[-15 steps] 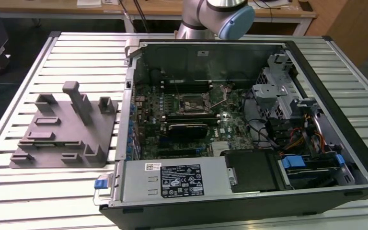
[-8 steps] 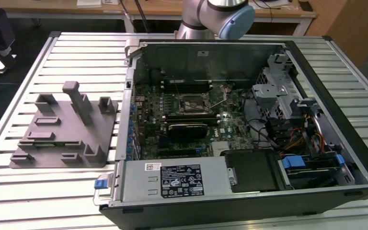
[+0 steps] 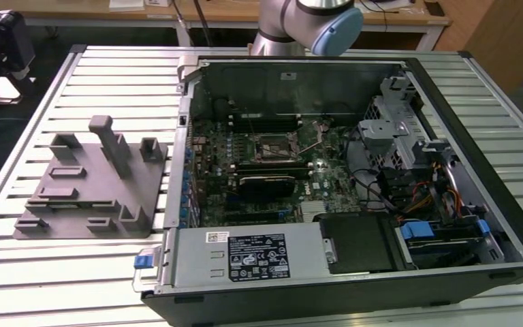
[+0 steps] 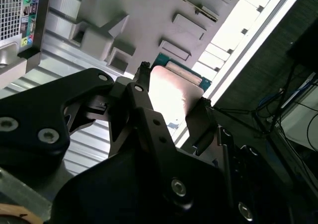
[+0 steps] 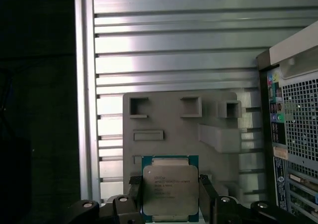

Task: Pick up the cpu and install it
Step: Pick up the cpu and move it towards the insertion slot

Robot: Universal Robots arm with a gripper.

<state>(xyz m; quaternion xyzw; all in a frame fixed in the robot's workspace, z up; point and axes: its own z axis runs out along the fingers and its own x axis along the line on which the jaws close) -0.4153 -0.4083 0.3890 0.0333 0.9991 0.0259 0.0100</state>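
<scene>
Tool: 2 black fingers pinching the cpu by opposite edges, in both wrist views.
Cpu: silvery top w/ green border, held in the tool, grey fixture behind it.
Fixture: on slatted metal tabletop, just beside pc case, at exterior view's left.
Pc case: lying open, motherboard socket near middle.
Arm: behind the case's far edge.
</scene>
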